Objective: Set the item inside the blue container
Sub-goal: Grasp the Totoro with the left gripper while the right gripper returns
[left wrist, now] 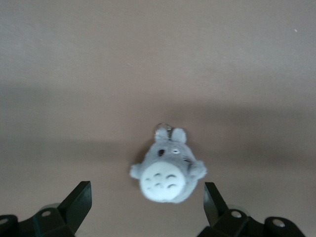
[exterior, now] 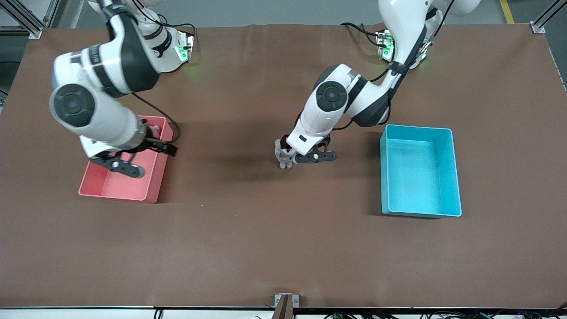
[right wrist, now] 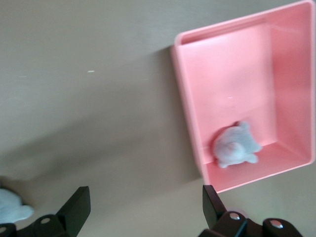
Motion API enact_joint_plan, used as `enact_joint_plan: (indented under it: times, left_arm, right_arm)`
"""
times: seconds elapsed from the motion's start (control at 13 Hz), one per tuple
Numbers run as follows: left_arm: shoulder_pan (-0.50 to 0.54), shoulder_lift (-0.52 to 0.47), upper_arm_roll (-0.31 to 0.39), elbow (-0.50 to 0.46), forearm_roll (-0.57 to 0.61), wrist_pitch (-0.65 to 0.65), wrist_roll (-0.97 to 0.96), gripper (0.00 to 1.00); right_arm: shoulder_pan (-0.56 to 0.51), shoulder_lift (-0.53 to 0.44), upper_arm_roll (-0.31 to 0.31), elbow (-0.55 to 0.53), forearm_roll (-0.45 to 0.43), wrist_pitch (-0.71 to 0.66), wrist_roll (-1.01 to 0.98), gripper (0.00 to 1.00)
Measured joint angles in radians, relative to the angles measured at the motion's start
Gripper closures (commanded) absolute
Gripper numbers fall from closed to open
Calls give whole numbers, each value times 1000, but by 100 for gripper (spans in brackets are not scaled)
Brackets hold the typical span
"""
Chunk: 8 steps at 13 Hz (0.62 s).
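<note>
The item (exterior: 281, 155), a small grey plush with a pale face and a key ring, lies on the brown table near its middle. In the left wrist view the item (left wrist: 165, 170) sits just ahead of the black fingertips (left wrist: 79, 202), untouched. My left gripper (exterior: 290, 153) (left wrist: 146, 207) hangs well above it, open. The blue container (exterior: 454, 177) stands toward the left arm's end of the table, with nothing in it. My right gripper (exterior: 167, 148) (right wrist: 145, 207) is open and holds nothing, up over the pink bin's wall on the side toward the table's middle.
A pink bin (exterior: 153, 186) (right wrist: 291, 89) stands toward the right arm's end, with a pale plush (right wrist: 236, 145) (exterior: 153, 129) lying inside. Another pale fuzzy shape (right wrist: 12, 207) shows at the edge of the right wrist view. Open brown table lies between the item and the blue container.
</note>
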Motion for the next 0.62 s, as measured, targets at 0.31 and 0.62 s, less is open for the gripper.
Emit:
enact_joint_plan:
  times: [0.31,0.62]
  left_arm:
    - [-19,63,1,4,0,100,-12,0]
    - [-57,146,0,6,0,174,-18,0]
  right_arm:
    - [-112,-1,1,-86,-1,22,-127,0]
    - [-209,-13,1,-228,-1,167,-245,0]
